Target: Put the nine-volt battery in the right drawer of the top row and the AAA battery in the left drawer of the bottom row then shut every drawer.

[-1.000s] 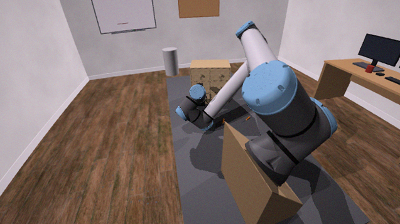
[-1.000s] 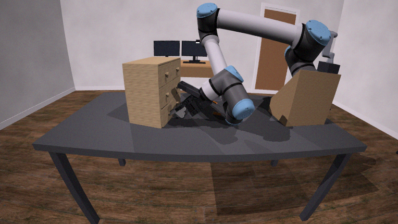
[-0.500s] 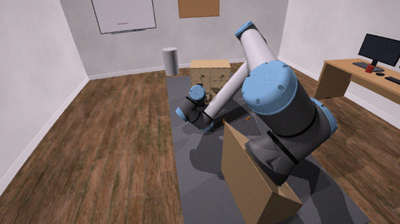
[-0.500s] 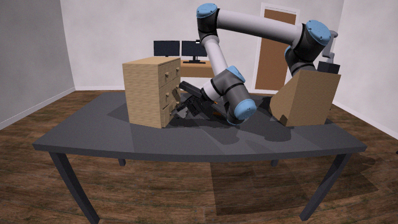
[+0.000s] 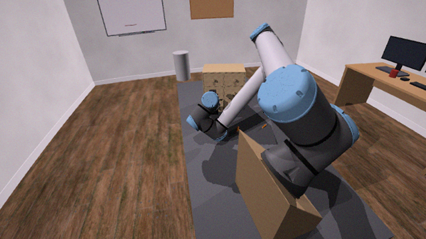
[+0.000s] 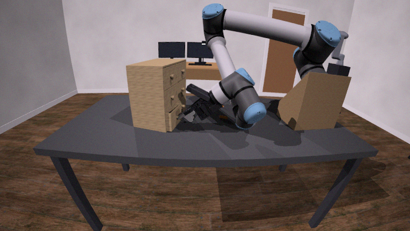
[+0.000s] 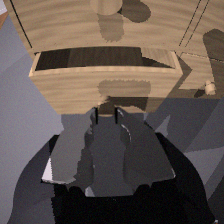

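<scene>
The wooden chest stands upright at the table's far end in the top view. Its bottom left drawer is partly pulled out; nothing shows in the visible part of its inside. The other drawers look flush. My gripper is shut on that drawer's knob, low in front of the chest. One small orange object and another orange object lie on the table behind the gripper; they are too small to tell which battery is which.
A slanted wooden box stands by the arm's base. The forearm and wrist joints hang over the table between box and chest. A desk with monitors stands beyond the table.
</scene>
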Action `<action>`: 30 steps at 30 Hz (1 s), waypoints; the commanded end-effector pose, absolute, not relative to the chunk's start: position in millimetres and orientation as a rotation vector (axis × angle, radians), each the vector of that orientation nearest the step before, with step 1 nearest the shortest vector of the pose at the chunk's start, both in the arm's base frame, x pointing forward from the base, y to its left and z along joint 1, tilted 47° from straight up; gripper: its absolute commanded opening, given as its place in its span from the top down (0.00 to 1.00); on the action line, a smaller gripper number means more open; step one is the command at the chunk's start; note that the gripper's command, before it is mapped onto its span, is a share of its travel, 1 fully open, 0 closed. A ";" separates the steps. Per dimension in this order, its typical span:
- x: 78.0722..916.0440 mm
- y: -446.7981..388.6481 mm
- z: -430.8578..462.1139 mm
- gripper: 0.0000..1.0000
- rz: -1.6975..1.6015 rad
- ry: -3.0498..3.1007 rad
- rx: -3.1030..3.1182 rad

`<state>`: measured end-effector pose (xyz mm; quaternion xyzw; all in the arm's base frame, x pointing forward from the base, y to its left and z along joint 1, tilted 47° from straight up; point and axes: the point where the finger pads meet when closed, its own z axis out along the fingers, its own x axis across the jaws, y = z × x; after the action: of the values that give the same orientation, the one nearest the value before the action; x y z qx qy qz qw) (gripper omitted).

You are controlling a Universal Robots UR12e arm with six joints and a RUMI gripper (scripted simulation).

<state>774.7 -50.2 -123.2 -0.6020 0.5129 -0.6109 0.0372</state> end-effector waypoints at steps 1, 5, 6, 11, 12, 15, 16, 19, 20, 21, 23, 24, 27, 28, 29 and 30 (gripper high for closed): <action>771.3 -49.1 -123.6 0.93 -1.875 1.573 -1.847; 768.5 -48.7 -124.3 0.93 -1.875 1.573 -1.847; 767.8 -48.6 -124.5 0.93 -1.875 1.573 -1.847; 765.6 -48.3 -125.0 0.93 -1.875 1.573 -1.847; 764.9 -48.2 -125.2 0.93 -1.875 1.573 -1.847; 762.7 -47.8 -125.8 0.93 -1.875 1.573 -1.847; 762.0 -47.7 -125.9 0.93 -1.875 1.573 -1.847; 759.9 -47.4 -126.5 0.93 -1.875 1.573 -1.847; 759.2 -47.3 -126.6 0.93 -1.875 1.573 -1.847; 758.5 -47.2 -126.8 0.93 -1.875 1.573 -1.847; 757.1 -47.0 -127.2 0.93 -1.875 1.573 -1.847; 757.1 -47.0 -127.2 0.93 -1.875 1.573 -1.847; 755.8 -46.8 -127.5 0.93 -1.875 1.573 -1.847; 755.1 -46.7 -127.7 0.93 -1.875 1.573 -1.847; 754.4 -46.6 -127.8 0.93 -1.875 1.573 -1.847; 753.8 -46.5 -128.0 0.93 -1.875 1.573 -1.847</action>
<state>756.1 -47.4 -127.8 -0.6020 0.5129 -0.6109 0.0372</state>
